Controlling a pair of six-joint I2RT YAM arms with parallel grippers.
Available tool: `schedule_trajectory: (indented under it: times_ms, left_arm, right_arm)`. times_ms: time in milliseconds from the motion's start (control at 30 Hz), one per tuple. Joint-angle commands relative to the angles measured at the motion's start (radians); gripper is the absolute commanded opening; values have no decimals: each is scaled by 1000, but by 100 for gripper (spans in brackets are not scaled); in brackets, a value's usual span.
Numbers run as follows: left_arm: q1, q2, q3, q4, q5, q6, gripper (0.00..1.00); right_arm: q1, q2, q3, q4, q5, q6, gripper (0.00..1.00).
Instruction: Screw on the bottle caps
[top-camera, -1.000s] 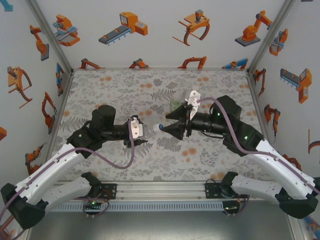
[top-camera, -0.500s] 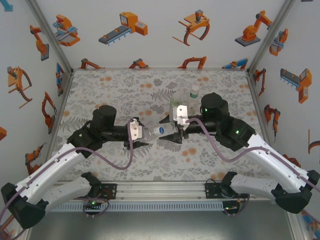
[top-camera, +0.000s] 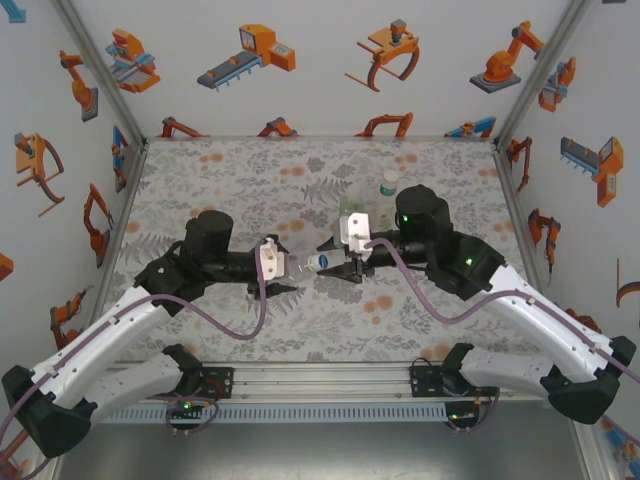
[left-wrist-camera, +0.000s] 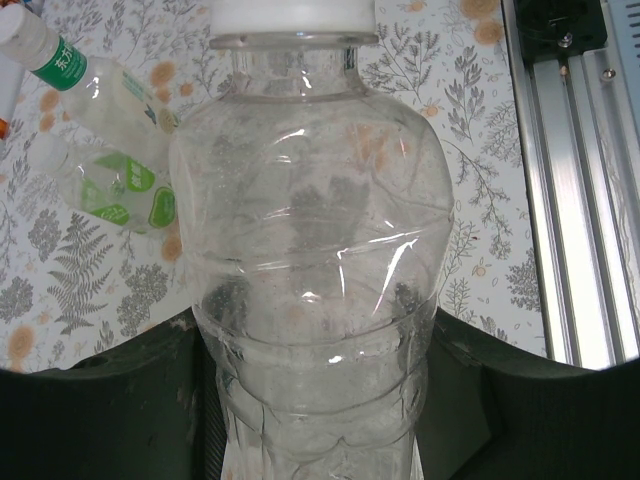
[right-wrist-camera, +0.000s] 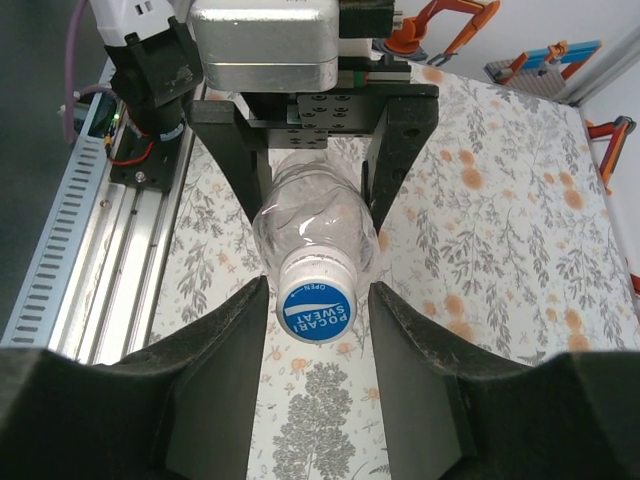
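The whole table (top-camera: 250, 180) is viewed from above and behind the arm bases (top-camera: 200, 382), looking down toward the far wall (top-camera: 320, 100) from well back. The left wrist view is aimed rightward, held very close against the clear bottle (left-wrist-camera: 310, 280) (the near-edge rail (left-wrist-camera: 580, 200) is caught along one side). The right wrist view is aimed leftward at the left gripper (right-wrist-camera: 318, 225), close to the blue cap (right-wrist-camera: 316, 310). That clear bottle, mid-table, is shared by all three views.
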Motion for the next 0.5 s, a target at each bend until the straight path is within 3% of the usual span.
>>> schedule_trajectory:
  times_ms: [0,167,367,467]
  left_arm:
    - [-4,0,29,-10,31,17,0]
    - [-4,0,29,-10,29,18,0]
    - [-4,1,30,-10,24,17,0]
    - [-5,4,30,-8,6,13,0]
  right_arm:
    - [4,5,21,-14,-13,-22,44]
    - [4,7,24,-20,-8,-28,43]
    - [4,0,16,-5,-2,-26,24]
    - [5,-2,2,6,8,-15,20]
